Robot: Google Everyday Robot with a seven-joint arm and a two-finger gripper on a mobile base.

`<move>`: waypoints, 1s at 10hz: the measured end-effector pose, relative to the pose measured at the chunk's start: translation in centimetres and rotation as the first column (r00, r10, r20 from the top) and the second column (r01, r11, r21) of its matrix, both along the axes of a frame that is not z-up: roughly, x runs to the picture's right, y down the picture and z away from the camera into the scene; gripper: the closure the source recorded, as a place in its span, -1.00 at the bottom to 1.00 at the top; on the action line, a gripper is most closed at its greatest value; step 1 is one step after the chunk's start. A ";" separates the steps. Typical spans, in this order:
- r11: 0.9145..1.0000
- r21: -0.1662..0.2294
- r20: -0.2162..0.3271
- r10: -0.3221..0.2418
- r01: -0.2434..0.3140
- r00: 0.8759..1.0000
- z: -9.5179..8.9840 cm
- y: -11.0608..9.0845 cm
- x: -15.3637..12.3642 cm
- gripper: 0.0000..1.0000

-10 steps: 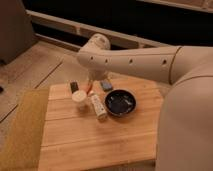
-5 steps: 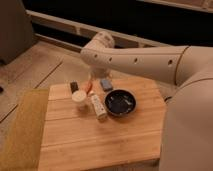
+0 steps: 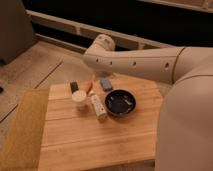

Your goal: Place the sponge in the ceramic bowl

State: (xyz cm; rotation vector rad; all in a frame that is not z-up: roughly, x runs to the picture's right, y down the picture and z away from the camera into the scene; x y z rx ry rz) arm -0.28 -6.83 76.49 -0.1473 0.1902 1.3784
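Blue-grey and soft-looking, the sponge (image 3: 106, 83) lies flat near the far edge of the wooden table (image 3: 85, 142). Its long axis slants from that edge toward the black ceramic bowl (image 3: 113, 111) just in front of it, and an orange-red item (image 3: 89, 86) sits just to its left. Open room lies on the table's near half, while the pale arm (image 3: 135, 62) hangs over the far edge above the sponge; the gripper is hidden behind that arm, jaws spread wide and not holding the sponge.
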 end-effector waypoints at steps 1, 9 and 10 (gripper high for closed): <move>1.000 0.003 0.020 -0.004 0.004 1.000 0.7 0.0 -0.2 -0.30; 0.993 -0.109 0.126 -0.029 0.043 0.992 8.1 -1.5 4.0 -0.30; 0.991 -0.126 0.122 -0.033 0.048 0.992 9.0 -1.8 5.0 -0.30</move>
